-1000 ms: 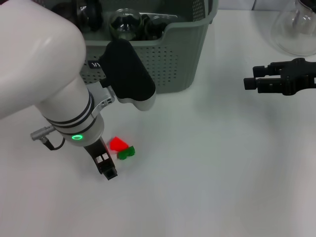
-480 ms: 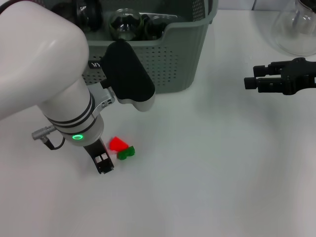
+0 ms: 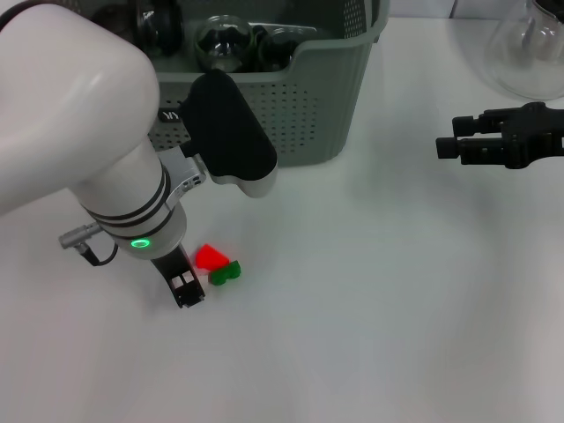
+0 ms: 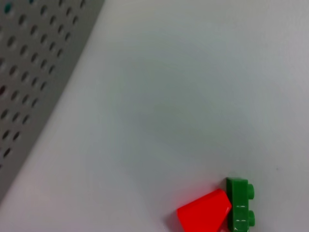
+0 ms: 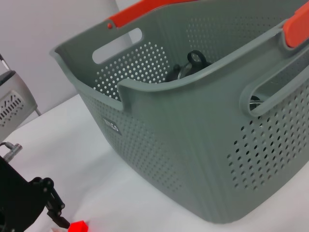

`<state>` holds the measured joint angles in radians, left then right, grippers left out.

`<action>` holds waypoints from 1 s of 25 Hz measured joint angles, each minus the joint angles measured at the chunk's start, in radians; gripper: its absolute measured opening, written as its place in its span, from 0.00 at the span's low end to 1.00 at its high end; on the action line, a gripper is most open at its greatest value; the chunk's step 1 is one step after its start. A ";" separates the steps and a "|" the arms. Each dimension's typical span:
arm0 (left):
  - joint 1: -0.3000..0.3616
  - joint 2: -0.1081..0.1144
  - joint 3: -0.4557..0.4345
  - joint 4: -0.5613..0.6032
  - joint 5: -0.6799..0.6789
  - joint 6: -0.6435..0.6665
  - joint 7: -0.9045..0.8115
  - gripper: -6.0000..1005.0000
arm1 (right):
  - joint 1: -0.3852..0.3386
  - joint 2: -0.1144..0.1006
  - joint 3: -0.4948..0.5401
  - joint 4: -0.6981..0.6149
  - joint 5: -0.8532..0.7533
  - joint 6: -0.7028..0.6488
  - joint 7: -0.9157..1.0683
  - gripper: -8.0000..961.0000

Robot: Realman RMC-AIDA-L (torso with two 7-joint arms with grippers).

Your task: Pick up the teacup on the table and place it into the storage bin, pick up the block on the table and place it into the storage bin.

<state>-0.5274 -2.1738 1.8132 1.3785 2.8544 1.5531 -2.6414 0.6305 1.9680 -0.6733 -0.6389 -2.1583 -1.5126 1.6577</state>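
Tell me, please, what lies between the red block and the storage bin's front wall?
Only bare white table shows between the red block and the storage bin in the left wrist view; the head view has the left arm overhanging that stretch.

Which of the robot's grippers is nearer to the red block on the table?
Left. The left gripper is down at the table right beside the red block; the right gripper hangs far off at the table's right side.

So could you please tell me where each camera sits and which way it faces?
Head: looks forward and down at the table, bin, blocks; shows left pincer, right pincer.
Left wrist: faces the table; no body shown.
Right wrist: faces the bin; left arm shows.
All three share bin and blocks.
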 joint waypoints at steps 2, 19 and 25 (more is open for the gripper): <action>-0.002 -0.001 0.000 -0.006 0.000 -0.005 0.000 0.39 | 0.000 0.000 0.000 -0.001 0.000 0.000 0.000 0.62; -0.018 0.003 -0.019 -0.018 0.001 0.010 -0.031 0.19 | 0.000 -0.001 0.000 -0.004 0.000 0.000 0.003 0.63; 0.075 0.001 -0.158 0.167 0.000 0.084 -0.027 0.17 | 0.000 -0.002 0.000 -0.006 0.000 0.003 0.000 0.63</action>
<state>-0.4526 -2.1733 1.6549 1.5459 2.8542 1.6368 -2.6688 0.6305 1.9655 -0.6734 -0.6445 -2.1583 -1.5101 1.6574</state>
